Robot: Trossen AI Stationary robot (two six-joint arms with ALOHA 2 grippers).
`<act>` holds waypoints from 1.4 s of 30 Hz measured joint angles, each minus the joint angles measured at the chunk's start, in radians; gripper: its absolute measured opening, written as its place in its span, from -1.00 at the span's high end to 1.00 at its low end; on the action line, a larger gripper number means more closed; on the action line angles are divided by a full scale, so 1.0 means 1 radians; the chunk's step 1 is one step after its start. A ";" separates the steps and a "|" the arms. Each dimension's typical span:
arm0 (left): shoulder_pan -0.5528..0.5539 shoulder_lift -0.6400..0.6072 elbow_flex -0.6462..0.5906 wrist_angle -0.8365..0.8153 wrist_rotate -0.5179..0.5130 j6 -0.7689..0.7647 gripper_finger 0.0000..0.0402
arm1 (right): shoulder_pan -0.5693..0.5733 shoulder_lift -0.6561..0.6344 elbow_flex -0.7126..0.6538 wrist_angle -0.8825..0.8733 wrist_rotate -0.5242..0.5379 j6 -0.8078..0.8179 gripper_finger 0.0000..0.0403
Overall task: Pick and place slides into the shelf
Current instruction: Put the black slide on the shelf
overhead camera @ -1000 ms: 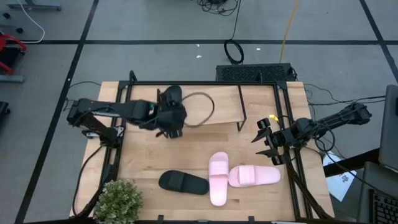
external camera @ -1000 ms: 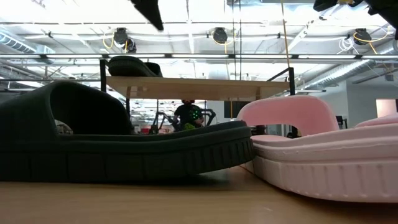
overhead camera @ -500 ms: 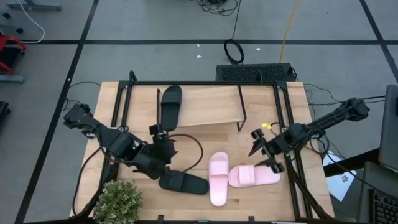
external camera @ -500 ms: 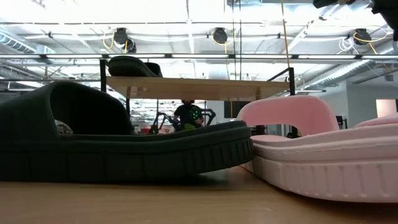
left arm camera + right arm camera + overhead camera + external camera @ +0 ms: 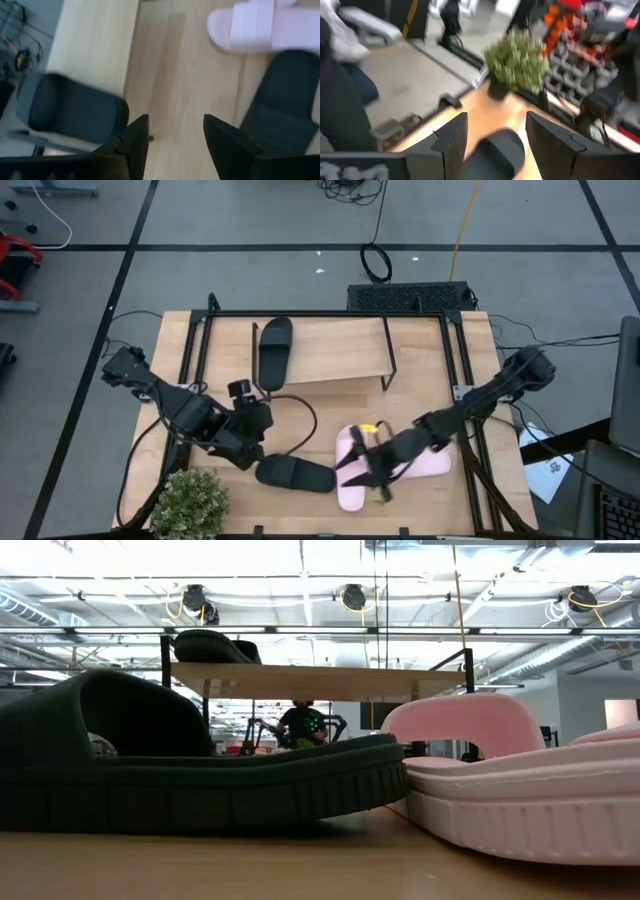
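Grey floor with dark seams surrounds a pale wooden table (image 5: 215, 435), and the risks on it run from one side to the other.

At the near left corner a small potted plant (image 5: 189, 498) stands just beside the left arm's elbow; a wide swing there could topple it. The left gripper (image 5: 256, 418) hangs over bare wood, fingers (image 5: 131, 143) about half open and holding nothing. Just near of it lies a black slide (image 5: 294, 474) flat on the table. A descent that lands on its rounded edge instead of the strap could push it toward the table's near edge, or toward its pink neighbour.

On the far side, the shelf (image 5: 335, 348) already carries one black slide (image 5: 273, 350) at its left end. I judge that another sandal brought in low could nudge it or catch the plank's lip.

Right of centre, the right gripper (image 5: 367, 470) is high over the two pink slides, fingers (image 5: 451, 141) parted and empty as far as the wrist view shows. One pink slide (image 5: 346, 476) points near to far; the other pink slide (image 5: 424, 464) lies crosswise, touching it. Closing here would catch nothing, but closing lower down might pinch both at once or drag one across the other. Both arms work close together, so a collision is possible.

Count: four slides, two black and two pink, one on the shelf and three on the table; one shelf; one plant; two grippers.
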 joint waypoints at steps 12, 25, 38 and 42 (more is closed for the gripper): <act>-0.125 0.000 0.000 -0.064 0.027 -0.143 0.07 | 0.000 0.338 0.348 -0.184 0.080 -0.015 0.05; -0.159 -0.001 0.000 -0.064 -0.009 -0.181 0.07 | -0.026 0.510 0.403 -0.163 0.213 -0.113 0.05; -0.157 -0.001 0.000 -0.065 -0.017 -0.177 0.07 | -0.084 0.539 0.403 -0.107 0.134 -0.120 0.05; -0.157 -0.001 0.000 -0.064 -0.028 -0.174 0.07 | -0.090 0.565 0.404 -0.092 0.106 -0.103 0.05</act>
